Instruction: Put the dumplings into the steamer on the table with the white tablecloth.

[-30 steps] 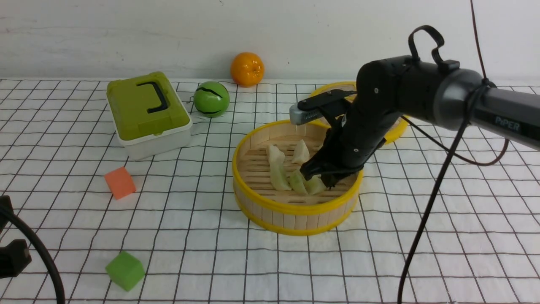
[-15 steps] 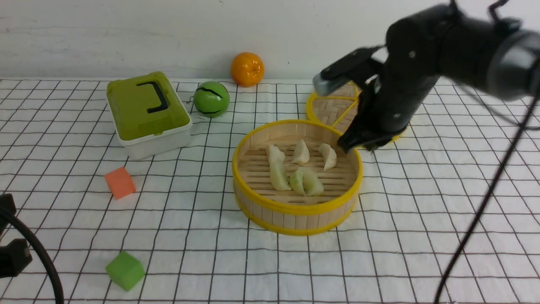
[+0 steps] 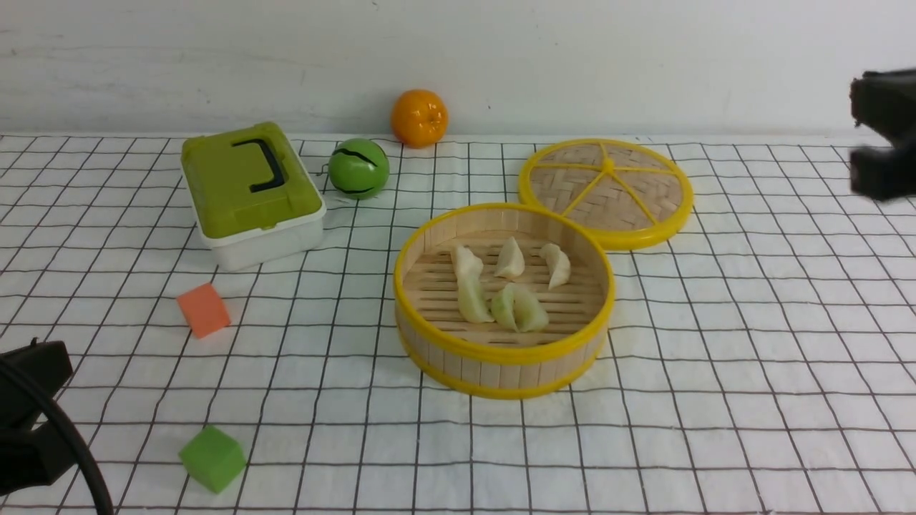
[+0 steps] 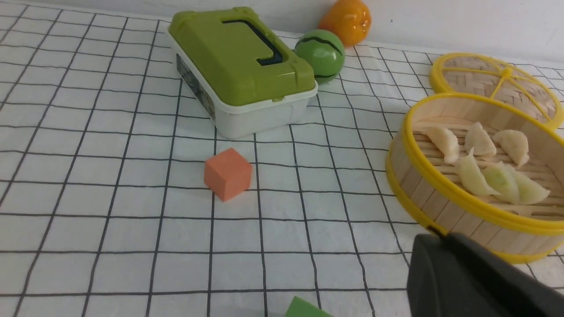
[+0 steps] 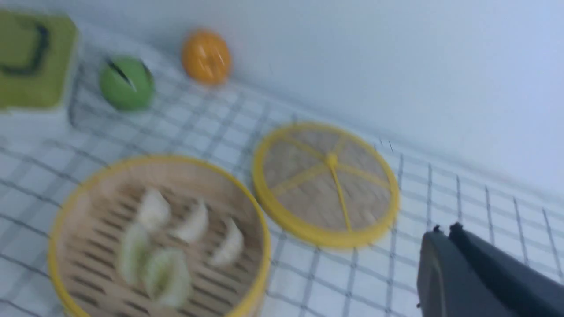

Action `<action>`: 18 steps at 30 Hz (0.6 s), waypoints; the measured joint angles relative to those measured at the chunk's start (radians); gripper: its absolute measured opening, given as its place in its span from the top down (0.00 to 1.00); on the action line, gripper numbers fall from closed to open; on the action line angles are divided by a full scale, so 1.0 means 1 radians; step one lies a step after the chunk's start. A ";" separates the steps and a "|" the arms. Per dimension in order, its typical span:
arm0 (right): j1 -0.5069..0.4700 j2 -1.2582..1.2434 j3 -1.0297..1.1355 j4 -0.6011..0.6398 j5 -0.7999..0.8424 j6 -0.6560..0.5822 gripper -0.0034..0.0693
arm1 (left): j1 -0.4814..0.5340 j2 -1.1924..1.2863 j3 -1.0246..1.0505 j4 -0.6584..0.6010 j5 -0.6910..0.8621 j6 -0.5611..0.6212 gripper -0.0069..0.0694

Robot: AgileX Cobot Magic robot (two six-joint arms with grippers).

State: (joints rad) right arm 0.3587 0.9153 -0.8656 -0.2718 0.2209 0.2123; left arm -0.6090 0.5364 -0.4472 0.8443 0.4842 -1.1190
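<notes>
The steamer [image 3: 501, 355], a round bamboo basket with yellow rims, stands mid-table on the white tablecloth [image 3: 751, 343]. Several pale dumplings [image 3: 510, 259] lie on its slatted floor. They also show in the left wrist view, dumplings [image 4: 480, 141] inside the steamer [image 4: 423, 176]. My right arm [image 3: 886, 175] is a dark blur at the far right edge, high and well away from the steamer. In its wrist view my right gripper [image 5: 445, 229] is shut and holds nothing. My left gripper [image 4: 434, 237] is shut too, at the front left, well away from the steamer, empty.
The flat woven lid [image 3: 607, 189] lies behind the steamer to the right. A green lunchbox [image 3: 247, 189], a green ball [image 3: 358, 168] and an orange [image 3: 419, 116] stand at the back left. An orange cube [image 3: 204, 309] and a green cube [image 3: 212, 458] lie front left near my left arm [image 3: 28, 422].
My right arm has lifted out of the steamer and swung up and right to the frame's edge. A dumpling it covered now shows on the steamer's right side. The left arm shifted slightly.
</notes>
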 joint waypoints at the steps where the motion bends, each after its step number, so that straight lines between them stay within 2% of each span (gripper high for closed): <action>1: 0.000 -0.086 0.142 0.000 -0.150 0.037 0.97 | 0.000 0.000 0.000 -0.002 -0.001 0.000 0.93; 2: 0.000 -0.148 0.266 0.000 -0.278 0.072 0.97 | 0.000 0.000 0.000 -0.003 -0.004 0.000 0.93; 6: 0.000 -0.251 0.474 -0.001 -0.454 0.117 0.96 | 0.000 0.000 0.000 -0.003 -0.006 0.000 0.93; 18: 0.000 -0.266 0.524 -0.041 -0.472 0.116 0.95 | 0.000 0.000 0.000 -0.002 -0.006 0.000 0.93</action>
State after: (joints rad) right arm 0.3587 0.6489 -0.3420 -0.3129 -0.2512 0.3284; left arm -0.6090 0.5364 -0.4472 0.8425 0.4782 -1.1190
